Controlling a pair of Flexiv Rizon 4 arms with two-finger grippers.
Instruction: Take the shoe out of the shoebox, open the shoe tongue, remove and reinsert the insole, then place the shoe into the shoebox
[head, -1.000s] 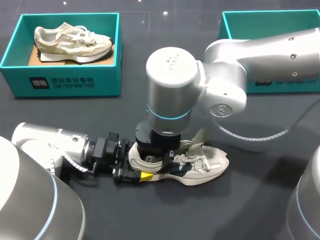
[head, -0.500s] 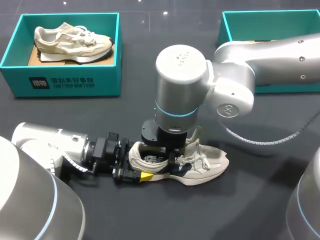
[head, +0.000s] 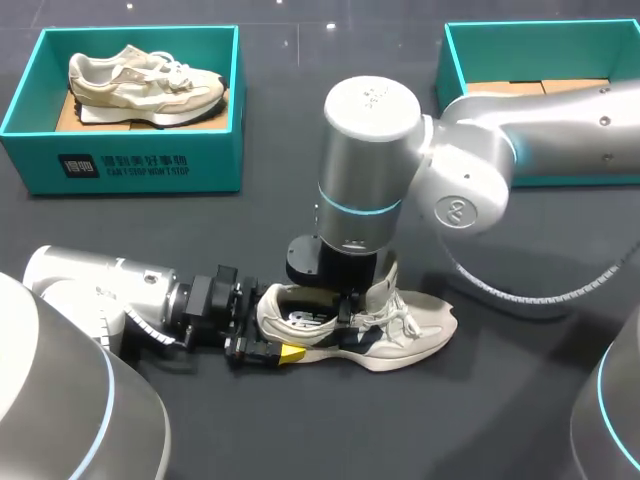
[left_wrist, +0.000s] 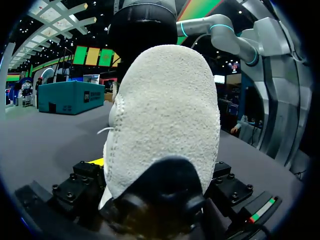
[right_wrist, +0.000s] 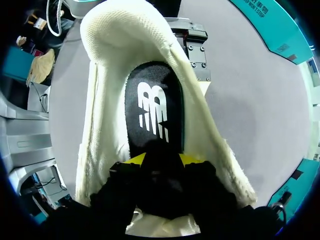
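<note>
A cream shoe (head: 415, 330) lies on the dark table, toe pointing right. My left gripper (head: 270, 338) is level with the table and holds the heel (left_wrist: 165, 110) between its wide-set fingers. From above, my right gripper (head: 322, 303) points down into the shoe's mouth. In the right wrist view its yellow tips (right_wrist: 162, 162) stand apart over the black insole (right_wrist: 155, 110), which lies flat inside the shoe with its white logo showing. The tongue stands pushed up toward the laces.
A teal shoebox (head: 140, 160) at the back left holds a second cream shoe (head: 145, 85). Another teal shoebox (head: 480, 40) at the back right shows only its brown cardboard floor, partly hidden by my right arm.
My right arm has shifted a little to the right and dipped slightly over the shoe. Its fingers have parted above the insole. The left gripper and the shoe have stayed put.
</note>
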